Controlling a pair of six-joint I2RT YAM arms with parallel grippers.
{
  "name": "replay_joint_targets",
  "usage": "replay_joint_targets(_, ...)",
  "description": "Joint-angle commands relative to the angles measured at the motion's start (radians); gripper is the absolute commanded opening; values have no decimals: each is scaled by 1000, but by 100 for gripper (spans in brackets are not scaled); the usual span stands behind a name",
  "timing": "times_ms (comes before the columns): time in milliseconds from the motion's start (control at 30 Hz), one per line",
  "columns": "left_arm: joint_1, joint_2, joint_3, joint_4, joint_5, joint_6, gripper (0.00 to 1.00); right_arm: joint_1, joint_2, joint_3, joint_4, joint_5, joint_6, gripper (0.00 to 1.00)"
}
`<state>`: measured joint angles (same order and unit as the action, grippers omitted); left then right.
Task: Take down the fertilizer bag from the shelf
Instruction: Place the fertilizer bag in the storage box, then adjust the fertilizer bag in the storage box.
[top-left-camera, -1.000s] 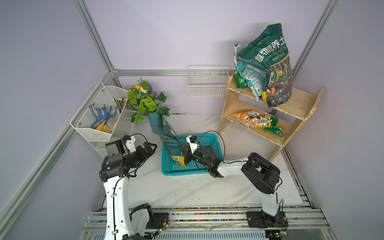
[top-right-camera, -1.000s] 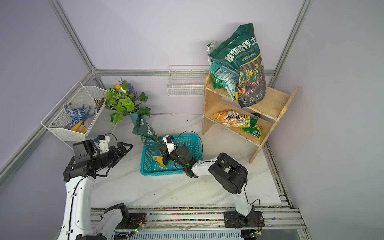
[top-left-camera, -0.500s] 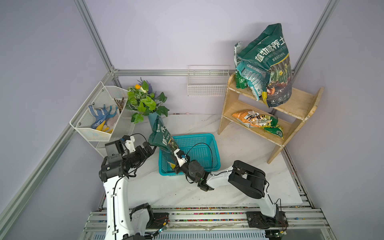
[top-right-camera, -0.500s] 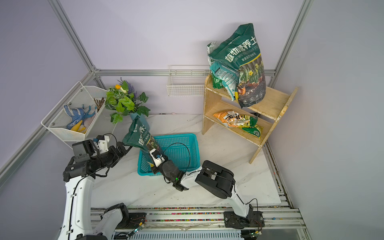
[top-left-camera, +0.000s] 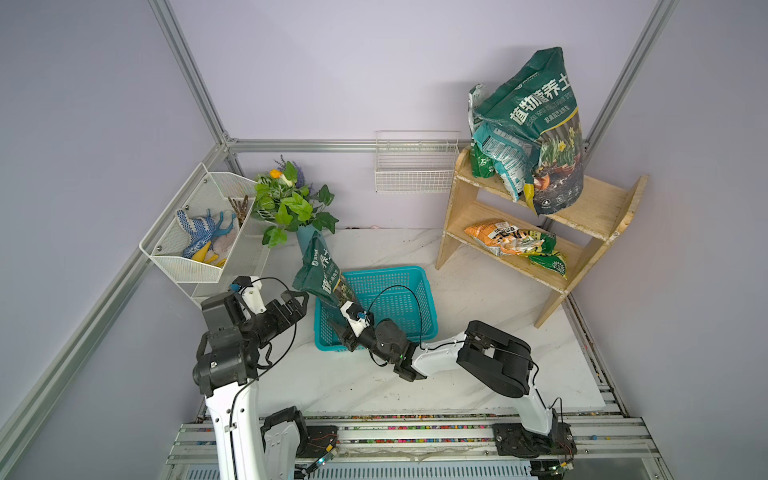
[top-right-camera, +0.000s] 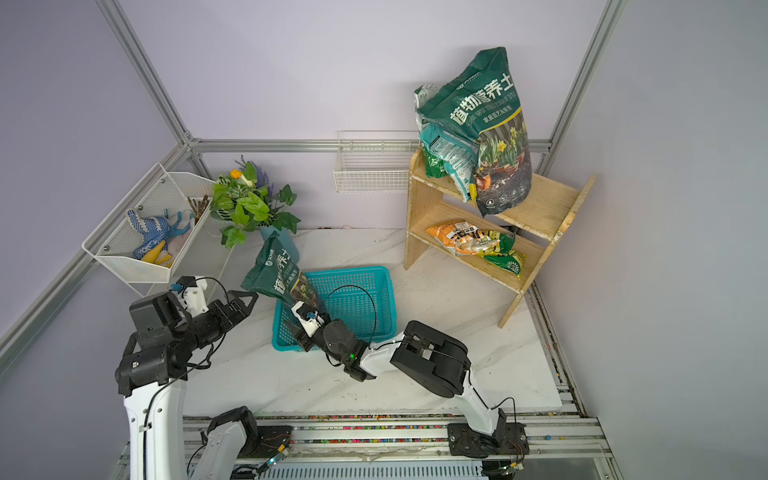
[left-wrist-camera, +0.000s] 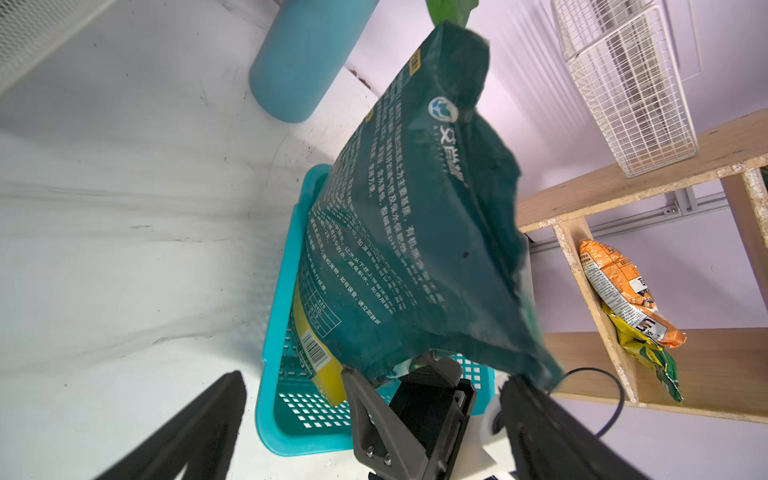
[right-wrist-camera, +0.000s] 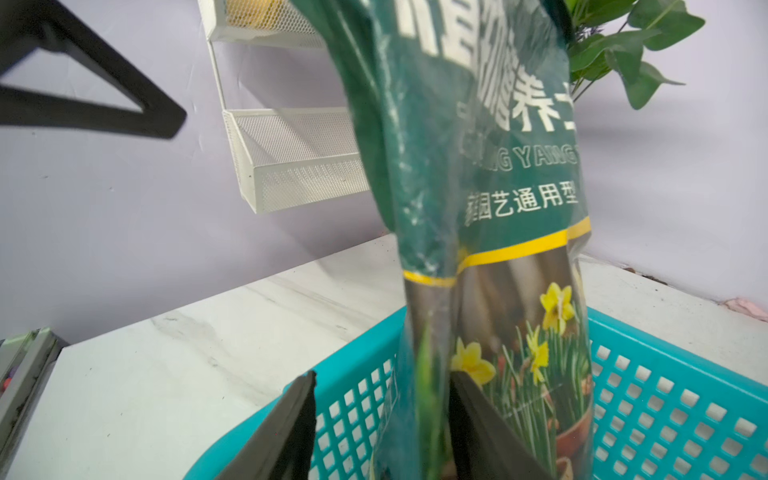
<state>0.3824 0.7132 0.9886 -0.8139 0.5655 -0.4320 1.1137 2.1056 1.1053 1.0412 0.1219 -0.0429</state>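
**A:** Since the bag (top-left-camera: 322, 274) is off the shelf (top-left-camera: 598, 208), where does it stand now?

**B:** Its lower end sits inside the basket (top-left-camera: 390, 271), at the corner near the arms. From there it leans up and over the rim, toward the left arm's side. The shelf is well apart, at the far right of the tabletop (top-left-camera: 478, 299).

**A:** And the right tool (right-wrist-camera: 382, 378)?

**B:** It is low at that same corner. Its jaws stand apart, one on each side of the bag's lower edge. On one side I see basket wall between jaw and bag, so I judge it is not pinching.

**A:** The left tool (top-left-camera: 297, 300)?

**B:** Wide open and empty, just beside the bag's upper half. Whether a tip touches it, I cannot tell.

**A:** What does the next move turn on?

**B:** The long axis. It runs from the right tool up toward the left tool. The right arm is nearer to the foot, the left one to the top. If the bag tips, I think it falls to the left, out of the basket.
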Motion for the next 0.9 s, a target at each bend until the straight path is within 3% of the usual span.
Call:
replay_joint_targets(0, 6, -44, 0, -10, -42, 9, 100, 6, -94, -44, 29, -40, -4, 67)
replay_joint_targets(133, 6, -101, 4, 7, -27, 6, 100, 8, -186, -35, -87, -81, 5, 77)
replay_joint_targets(367, 6, -93, 2, 24, 30, -3, 100, 6, -354, -42, -249, -73, 59, 78)
replay_joint_targets(500, 6, -135, 7, 23, 3, -5, 100, -1, -397, -7, -355, 38, 114, 68)
replay_joint_targets(567, 6, -150, 10, 23, -1, -6, 100, -12, -359, 87, -480, 34, 143, 51)
replay_joint_targets(633, 6, -159, 11, 23, -2, -7, 100, -12, -303, 160, -550, 2, 150, 46)
replay_joint_targets(867, 4, -166, 12, 18, -24, -7, 100, -2, -116, 333, -617, -99, 199, 46)
